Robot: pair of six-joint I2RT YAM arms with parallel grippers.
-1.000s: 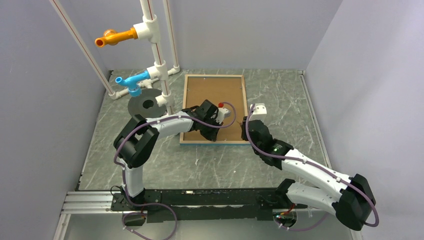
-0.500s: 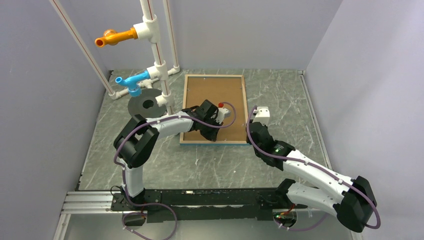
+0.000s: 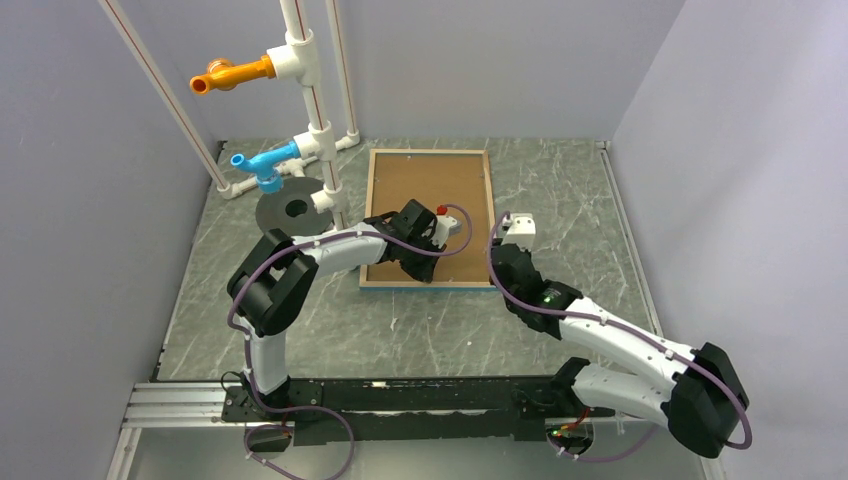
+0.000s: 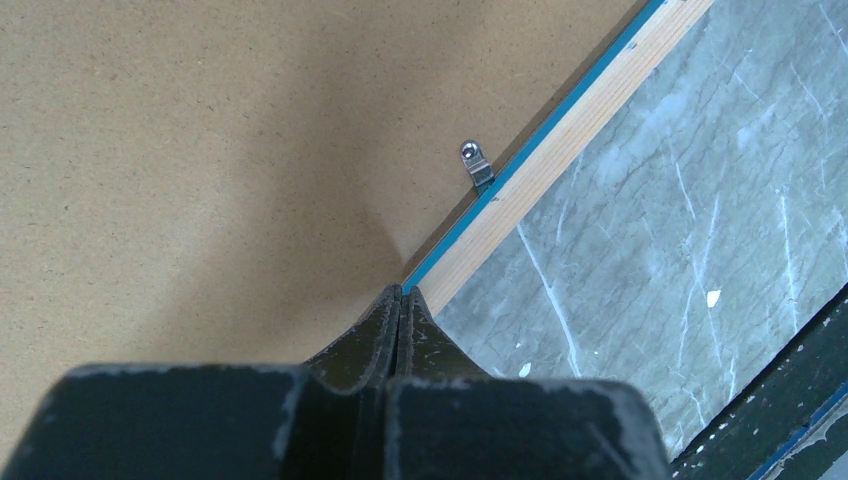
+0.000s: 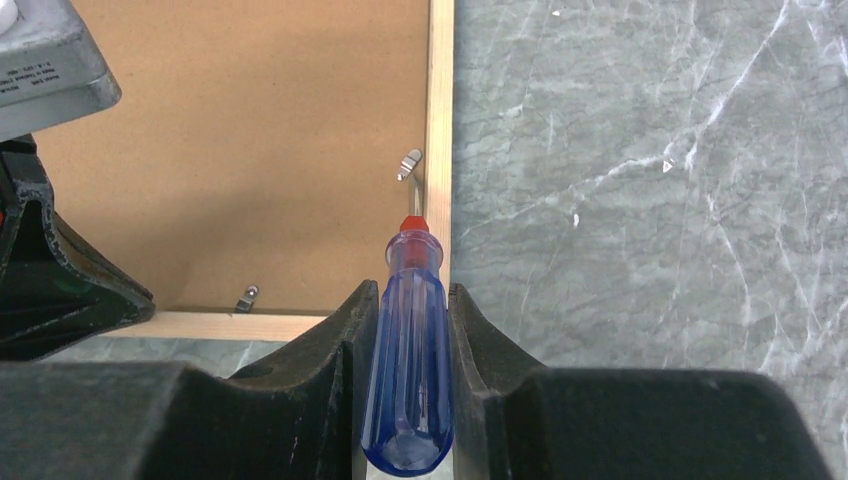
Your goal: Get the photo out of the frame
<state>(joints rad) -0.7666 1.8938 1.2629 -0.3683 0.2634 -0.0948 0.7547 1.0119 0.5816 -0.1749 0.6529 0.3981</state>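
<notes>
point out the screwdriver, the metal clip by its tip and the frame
screwdriver (image 5: 408,340): right wrist view, on its blue handle
metal clip (image 5: 410,162): right wrist view, on its bent tab
frame (image 5: 440,90): right wrist view, on its light wooden rim

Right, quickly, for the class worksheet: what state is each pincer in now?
Left pincer: closed, holding nothing, tips against the frame's inner edge.
Right pincer: closed on the blue-handled screwdriver.
</notes>
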